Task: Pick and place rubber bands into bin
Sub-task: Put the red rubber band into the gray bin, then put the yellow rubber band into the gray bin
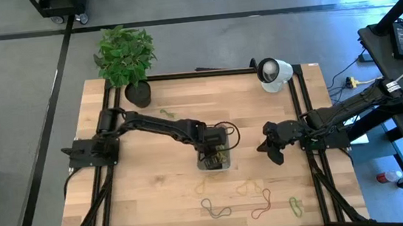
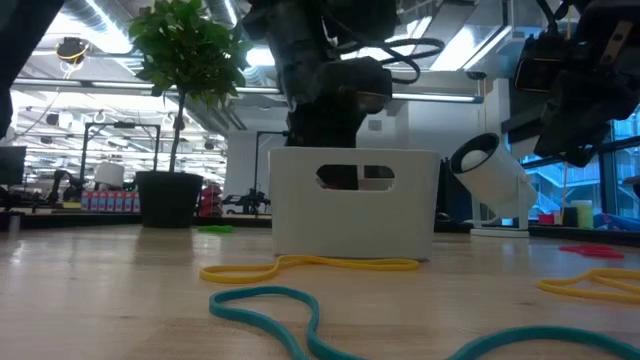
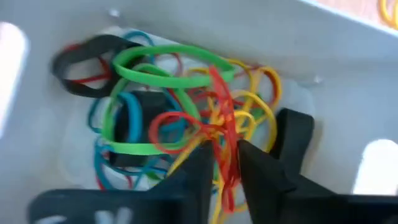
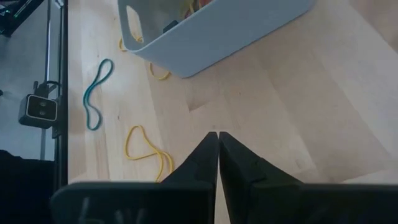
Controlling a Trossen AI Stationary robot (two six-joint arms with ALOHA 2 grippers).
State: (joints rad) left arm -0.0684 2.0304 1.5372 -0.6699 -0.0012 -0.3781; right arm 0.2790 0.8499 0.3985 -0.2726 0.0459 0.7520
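The bin is a small grey-white tray in the middle of the table; its wall also shows in the low view and the right wrist view. Inside it lies a tangle of rubber bands in green, teal, red, yellow and black. My left gripper reaches down into the bin and is slightly open around a red rubber band. My right gripper hovers shut over bare table to the right of the bin. Several loose rubber bands lie on the table near its front edge. My left gripper has a red rubber band loosely between its two fingers, coming from above into the bin. The band runs from the fingers out onto the heap of bands in the bin. It looks slack and twisted with yellow strands.
A potted plant stands at the far left corner and a round white lamp-like object at the far right. A green band lies far left of the bin. In front of the bin lie a yellow band and a teal band.
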